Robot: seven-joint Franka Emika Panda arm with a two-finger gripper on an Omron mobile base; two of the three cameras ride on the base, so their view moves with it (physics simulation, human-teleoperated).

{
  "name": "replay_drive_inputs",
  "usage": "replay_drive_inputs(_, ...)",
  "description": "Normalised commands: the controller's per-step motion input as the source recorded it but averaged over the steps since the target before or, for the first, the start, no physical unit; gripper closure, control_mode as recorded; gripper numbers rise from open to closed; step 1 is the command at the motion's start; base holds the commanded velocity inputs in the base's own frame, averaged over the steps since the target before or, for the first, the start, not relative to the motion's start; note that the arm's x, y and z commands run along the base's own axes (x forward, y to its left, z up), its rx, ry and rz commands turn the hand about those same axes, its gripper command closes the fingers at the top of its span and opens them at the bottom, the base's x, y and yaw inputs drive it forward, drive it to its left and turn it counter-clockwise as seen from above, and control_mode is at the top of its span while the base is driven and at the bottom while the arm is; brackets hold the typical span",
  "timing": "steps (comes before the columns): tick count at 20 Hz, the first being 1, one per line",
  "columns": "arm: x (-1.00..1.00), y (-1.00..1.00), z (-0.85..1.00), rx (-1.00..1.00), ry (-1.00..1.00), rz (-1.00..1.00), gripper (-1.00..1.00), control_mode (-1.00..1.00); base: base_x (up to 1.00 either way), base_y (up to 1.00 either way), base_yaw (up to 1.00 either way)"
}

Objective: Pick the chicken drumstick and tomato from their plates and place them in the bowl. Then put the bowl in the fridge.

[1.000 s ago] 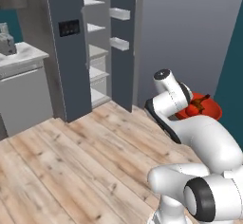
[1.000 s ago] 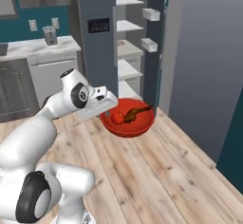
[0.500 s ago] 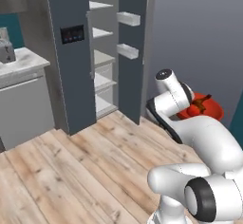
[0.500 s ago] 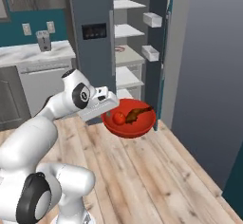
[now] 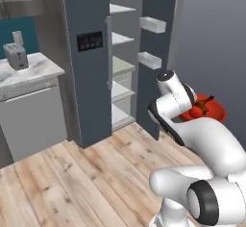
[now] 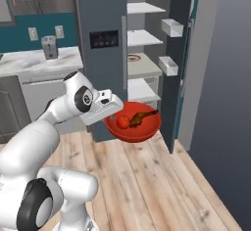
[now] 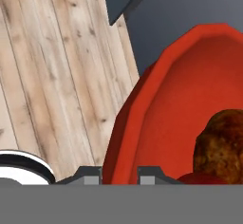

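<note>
You have the bowl [image 6: 133, 125] up in the air at mid frame of the right base view, a deep red-orange dish with a thick rim, carried level above the wood floor [image 6: 147, 186]. Inside it lie the tomato [image 6: 123, 121], a small glossy red ball on the side near the arm, and the drumstick [image 6: 141, 116], dark brown, with its thin end pointing toward the fridge [image 6: 100, 54].

The end effector [image 7: 119, 172] is clamped tight on the bowl's near rim: in the hand view its two dark tips sit at the bottom edge, one on each side of the red wall.

The fridge stands open, its white shelves [image 6: 143, 36] and door bins [image 6: 172, 27] showing at upper centre. The bowl hangs just in front of the lower shelves.

From the left base view the arm hides part of the bowl [image 5: 211, 111]; you see much of it at right centre. That view does give you a toaster [image 5: 16, 56] on the desk [image 5: 29, 74] at upper left. The hand view brings the drumstick's [image 7: 222, 147] rough brown surface up close at lower right.
</note>
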Motion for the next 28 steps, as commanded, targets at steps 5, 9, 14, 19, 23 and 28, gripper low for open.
replay_drive_inputs(5,0.0,0.0,0.0,0.0,0.0,0.0,1.0,1.0,0.81,-0.13,0.28)
replay_drive_inputs(9,0.0,0.0,0.0,0.0,0.0,0.0,1.0,1.0,0.75,-0.14,0.34)
replay_drive_inputs(14,0.0,0.0,0.0,0.0,0.0,0.0,1.0,1.0,0.74,-0.17,0.32)
replay_drive_inputs(19,0.0,0.0,0.0,0.0,0.0,0.0,1.0,1.0,0.75,-0.24,0.24)
replay_drive_inputs(23,0.0,0.0,0.0,0.0,0.0,0.0,1.0,1.0,0.64,-0.38,0.17)
replay_drive_inputs(28,0.0,0.0,0.0,0.0,0.0,0.0,1.0,1.0,0.52,-0.45,0.15)
